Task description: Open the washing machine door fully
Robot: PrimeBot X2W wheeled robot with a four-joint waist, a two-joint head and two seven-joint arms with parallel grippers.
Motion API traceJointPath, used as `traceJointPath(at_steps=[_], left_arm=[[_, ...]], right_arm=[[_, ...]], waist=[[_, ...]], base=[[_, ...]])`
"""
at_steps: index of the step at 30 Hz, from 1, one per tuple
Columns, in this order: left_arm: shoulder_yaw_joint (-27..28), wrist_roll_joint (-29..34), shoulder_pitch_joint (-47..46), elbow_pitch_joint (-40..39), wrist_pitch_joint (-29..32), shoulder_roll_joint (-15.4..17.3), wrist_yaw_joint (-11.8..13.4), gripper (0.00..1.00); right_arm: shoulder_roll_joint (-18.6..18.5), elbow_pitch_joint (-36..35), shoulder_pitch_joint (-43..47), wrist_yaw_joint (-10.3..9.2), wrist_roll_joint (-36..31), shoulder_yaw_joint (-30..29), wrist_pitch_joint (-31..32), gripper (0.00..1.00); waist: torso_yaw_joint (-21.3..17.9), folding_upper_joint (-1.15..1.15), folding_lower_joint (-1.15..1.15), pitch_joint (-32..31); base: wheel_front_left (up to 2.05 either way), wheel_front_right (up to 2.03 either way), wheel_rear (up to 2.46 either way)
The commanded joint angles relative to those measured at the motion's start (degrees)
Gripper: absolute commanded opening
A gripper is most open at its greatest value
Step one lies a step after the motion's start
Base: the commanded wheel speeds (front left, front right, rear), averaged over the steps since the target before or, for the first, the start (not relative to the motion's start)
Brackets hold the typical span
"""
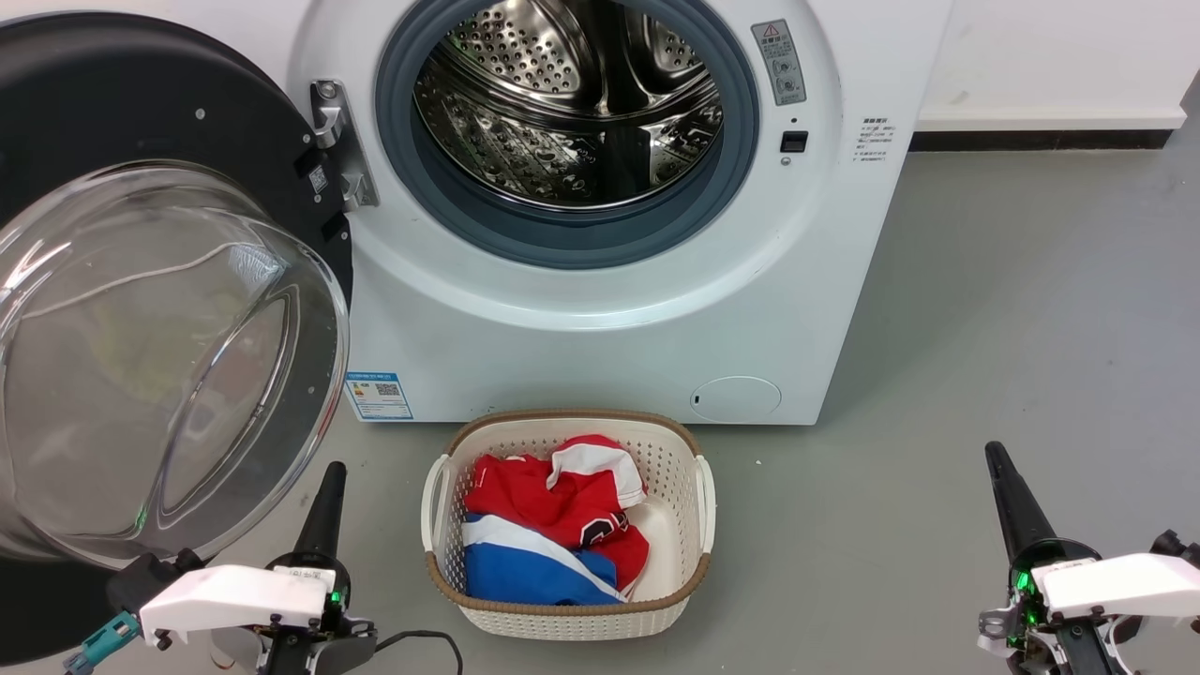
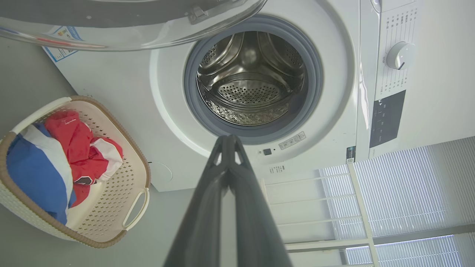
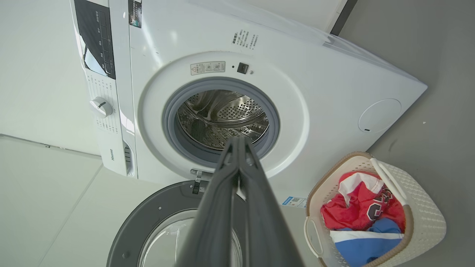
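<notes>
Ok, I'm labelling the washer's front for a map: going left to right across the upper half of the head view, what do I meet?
washing machine door → metal hinge → steel drum → warning sticker → small printed label

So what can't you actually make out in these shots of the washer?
Head view: the washing machine door is cut off at the left by the picture edge.
Head view: the warning label has print too small to read.
Head view: whatever lies under the red and blue clothes in the basket is hidden by them.
Right wrist view: the right claw covers part of the door's glass.
</notes>
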Motion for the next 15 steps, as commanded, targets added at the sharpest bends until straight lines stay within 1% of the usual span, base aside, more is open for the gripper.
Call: traceJointPath(at_steps=[1,15], left_arm=[[0.35,-0.90,-1.18,-0.46,0.25,-0.15,-0.33,0.00],[1.62,-6.94,-1.37,-0.49,1.96,-0.73,-0.84,0.00]], right_arm=[[0.04,-0.17,-1.33,0.00,1.11,-0.18,0.26,0.00],[0.04,0.50,-1.99,0.00,7.79,-0.55,1.41,0.00]], waist=[[0.00,0.00,0.00,0.02],[-0.03,0.00,0.00,0.29]], base=[[0.00,0.00,0.00],[0.00,0.00,0.00]])
